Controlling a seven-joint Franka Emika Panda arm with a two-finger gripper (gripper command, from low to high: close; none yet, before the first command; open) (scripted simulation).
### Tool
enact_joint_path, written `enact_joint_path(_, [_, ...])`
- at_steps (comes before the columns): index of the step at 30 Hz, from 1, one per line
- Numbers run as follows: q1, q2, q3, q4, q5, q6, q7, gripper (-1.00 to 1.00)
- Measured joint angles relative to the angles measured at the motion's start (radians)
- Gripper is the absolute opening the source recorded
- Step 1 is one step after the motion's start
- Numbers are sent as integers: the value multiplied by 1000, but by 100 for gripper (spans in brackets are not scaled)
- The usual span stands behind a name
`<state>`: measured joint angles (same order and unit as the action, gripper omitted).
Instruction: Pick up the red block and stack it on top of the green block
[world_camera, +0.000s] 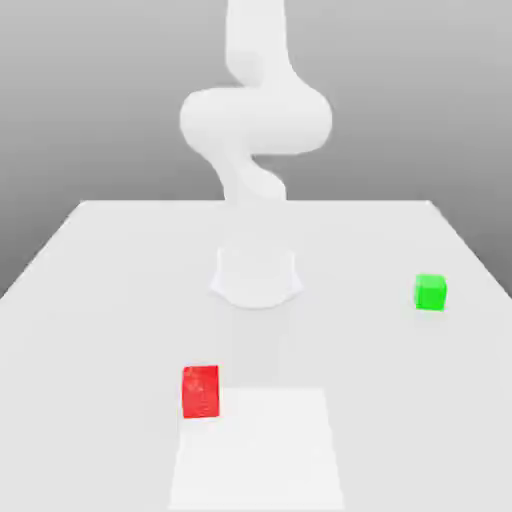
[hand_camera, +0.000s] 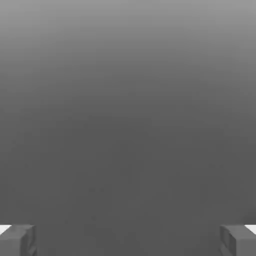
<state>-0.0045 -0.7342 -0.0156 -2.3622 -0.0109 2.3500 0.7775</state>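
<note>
Red block rests on the white surface at the far left corner of the paler patch, toward the exterior view's left, while the green block sits close to the edge on the exterior view's right, the two well apart and neither touched. From the arm rising at the far side, the red block lies nearer the camera and lower, so the coming move is judged a reach forward and down. Hand view adds the tool, fingertips spread wide with nothing between them.
</note>
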Motion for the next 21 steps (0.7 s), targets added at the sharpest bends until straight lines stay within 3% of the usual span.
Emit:
enact_joint_path(16, [-42, 546, -149, -480, -48, 399, -209, 0])
enact_joint_path(21, [-50, 791, -138, -518, 57, 590, -318, 0])
